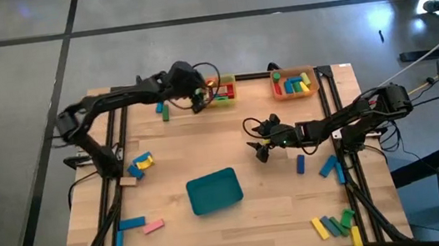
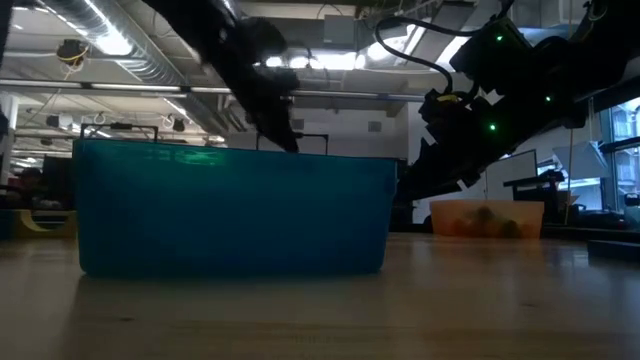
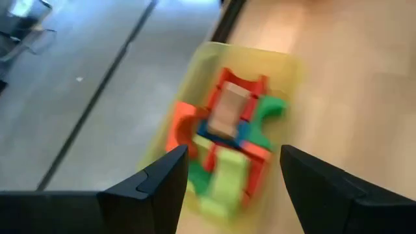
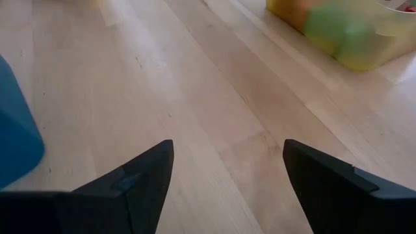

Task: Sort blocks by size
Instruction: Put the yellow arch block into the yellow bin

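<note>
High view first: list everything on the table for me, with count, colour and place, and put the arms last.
Yellow tray: one, far edge, holding mostly red blocks.
Orange tray: one, far edge to the right, holding green, yellow and blue blocks.
Teal tray: one, near centre; no blocks show in it.
Loose blocks, left side: blue one and green one near the yellow tray; blue, yellow and tan cluster; blue and pink ones near the front.
Loose blocks, right side: three blue below the right arm; yellow, green and blue group at the front corner.
Left gripper: open, above the yellow tray.
Right gripper: open, empty, mid-table.
</note>
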You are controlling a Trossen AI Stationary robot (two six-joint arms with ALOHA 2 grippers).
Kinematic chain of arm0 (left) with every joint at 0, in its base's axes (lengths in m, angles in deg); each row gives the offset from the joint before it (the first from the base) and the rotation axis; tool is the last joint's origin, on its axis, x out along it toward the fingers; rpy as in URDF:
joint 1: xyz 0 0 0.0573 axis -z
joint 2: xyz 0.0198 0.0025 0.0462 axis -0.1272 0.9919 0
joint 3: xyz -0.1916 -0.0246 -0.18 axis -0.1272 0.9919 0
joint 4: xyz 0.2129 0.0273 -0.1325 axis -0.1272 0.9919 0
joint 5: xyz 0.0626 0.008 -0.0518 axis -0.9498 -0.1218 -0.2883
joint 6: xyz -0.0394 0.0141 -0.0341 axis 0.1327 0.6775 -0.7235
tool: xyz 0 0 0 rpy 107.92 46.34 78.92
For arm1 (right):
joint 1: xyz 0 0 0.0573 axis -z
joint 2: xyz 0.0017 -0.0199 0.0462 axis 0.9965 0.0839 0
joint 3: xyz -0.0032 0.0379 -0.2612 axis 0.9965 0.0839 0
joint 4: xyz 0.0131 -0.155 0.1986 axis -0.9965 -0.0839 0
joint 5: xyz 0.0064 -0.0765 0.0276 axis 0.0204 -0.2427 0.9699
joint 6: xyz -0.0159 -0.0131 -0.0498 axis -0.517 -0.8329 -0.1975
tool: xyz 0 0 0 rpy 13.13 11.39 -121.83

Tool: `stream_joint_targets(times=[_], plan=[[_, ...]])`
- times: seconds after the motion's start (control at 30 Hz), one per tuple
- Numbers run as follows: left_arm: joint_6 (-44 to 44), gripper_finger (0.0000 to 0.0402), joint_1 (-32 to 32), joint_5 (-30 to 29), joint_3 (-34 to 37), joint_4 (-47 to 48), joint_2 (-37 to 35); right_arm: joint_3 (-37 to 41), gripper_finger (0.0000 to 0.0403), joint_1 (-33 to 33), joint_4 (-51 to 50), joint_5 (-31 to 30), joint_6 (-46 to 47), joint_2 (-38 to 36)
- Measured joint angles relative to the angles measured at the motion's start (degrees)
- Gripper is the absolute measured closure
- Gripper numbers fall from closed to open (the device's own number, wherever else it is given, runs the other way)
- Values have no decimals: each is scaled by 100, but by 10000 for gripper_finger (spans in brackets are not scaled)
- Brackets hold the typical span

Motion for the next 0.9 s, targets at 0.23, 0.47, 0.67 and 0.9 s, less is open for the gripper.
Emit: stream_joint_targets(times=[0.23,0.47,0.67,0.9], plan=[[-872,178,611,4,-7,2072,-1250,0,111,0,-1,2,0,0],[-2324,178,1283,-18,63,4141,-1697,0,111,0,3,2,0,0],[-3122,178,1899,-15,733,4650,-1697,0,111,0,3,1,-1,0],[-3905,178,2273,-16,1565,4630,-1693,0,111,-1,42,-19,11,0]])
